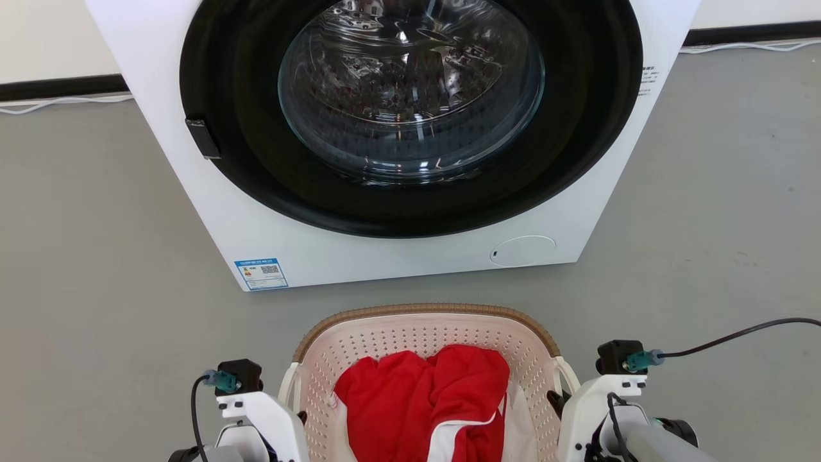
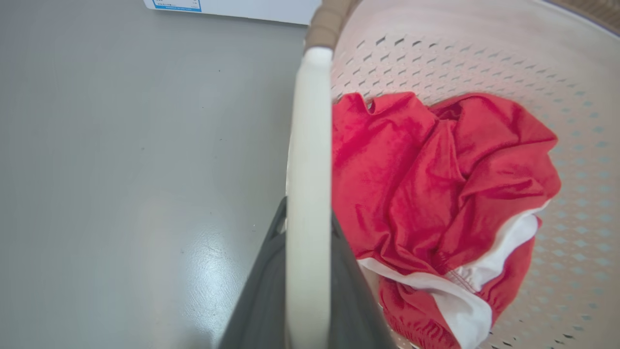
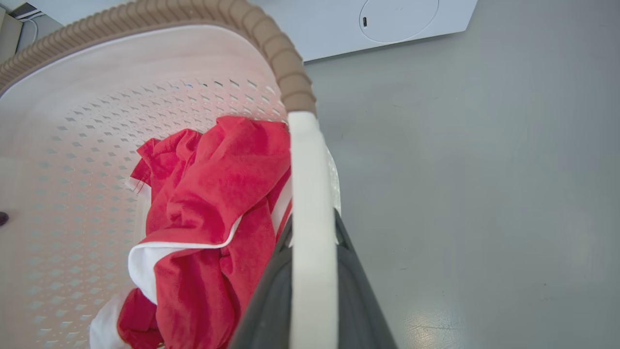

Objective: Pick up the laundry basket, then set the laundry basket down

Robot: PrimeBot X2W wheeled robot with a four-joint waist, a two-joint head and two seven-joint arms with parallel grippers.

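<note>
I have the left gripper point(image 2: 308, 215) clamped on the left handle point(image 2: 310, 121) of the laundry basket point(image 1: 423, 312), low over the floor point(image 1: 96, 289) near the washer point(image 1: 385, 256), right gripper point(image 3: 312, 223) clamped on the right handle point(image 3: 310, 169); I judge pick-up underway, next a level two-arm lowering.

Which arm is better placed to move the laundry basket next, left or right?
Neither alone, probably. The jaws of the left gripper clasp the left handle, those of the right gripper clasp the right handle, and the laundry basket sits centred between them, so both together.
</note>
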